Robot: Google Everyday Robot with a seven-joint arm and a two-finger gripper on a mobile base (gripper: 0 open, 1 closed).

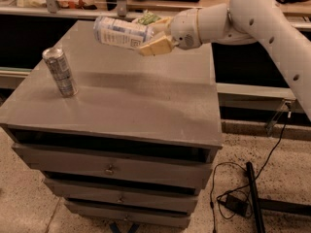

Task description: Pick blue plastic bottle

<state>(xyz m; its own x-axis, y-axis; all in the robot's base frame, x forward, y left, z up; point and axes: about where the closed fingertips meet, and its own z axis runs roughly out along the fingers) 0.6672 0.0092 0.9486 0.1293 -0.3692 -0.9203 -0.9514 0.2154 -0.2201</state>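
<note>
1 bottle (119, 31) in hand (149, 36) abv table (146, 96).

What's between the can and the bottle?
Only bare cabinet top, in the camera view; the tool holds the bottle above the far edge, the can stands left.

The gripper (153, 34) with blue plastic bottle (121, 31) hangs above the table's (146, 101) back; can (60, 72) stands well left

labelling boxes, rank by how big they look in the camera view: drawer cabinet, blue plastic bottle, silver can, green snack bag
drawer cabinet
blue plastic bottle, in the gripper above the cabinet's back, and silver can: too alike to rank
green snack bag: smallest showing, but mostly hidden
</note>
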